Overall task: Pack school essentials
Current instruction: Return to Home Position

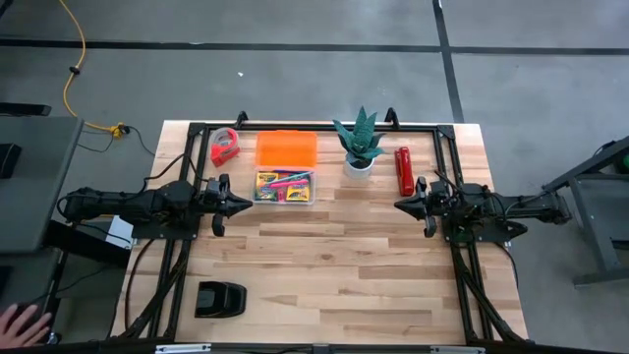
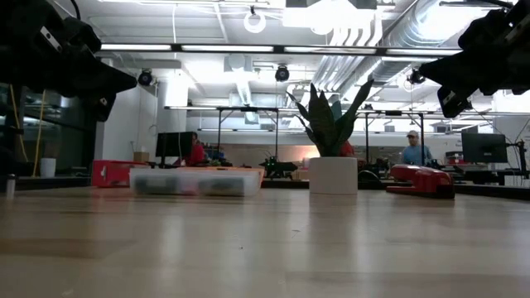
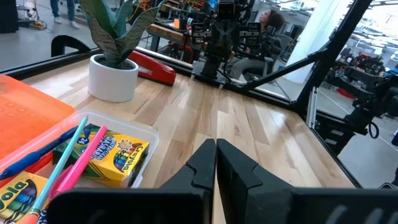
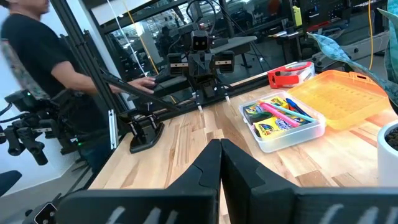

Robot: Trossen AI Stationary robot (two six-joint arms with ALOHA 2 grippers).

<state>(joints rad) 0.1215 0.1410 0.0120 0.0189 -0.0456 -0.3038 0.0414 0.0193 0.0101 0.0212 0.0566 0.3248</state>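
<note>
A clear plastic box (image 1: 284,187) sits on the table toward the far edge. It holds two yellow-and-green crayon boxes (image 3: 115,157) and several thin pens (image 4: 283,112), among them pink, teal and blue ones. I cannot make out the pink eraser. The box's orange lid (image 1: 287,147) lies flat just beyond it. My left gripper (image 1: 236,205) hovers above the table, shut, just left of the box's near side. My right gripper (image 1: 401,205) hovers shut at the table's right, facing the left one. In the low view both arms hang high above the tabletop.
A red tape dispenser (image 1: 224,146) stands left of the lid, a potted plant (image 1: 359,149) right of it, and a red stapler (image 1: 403,170) beyond that. A black object (image 1: 219,298) sits near the left front. A person's hand (image 1: 20,323) shows off the table's near left corner.
</note>
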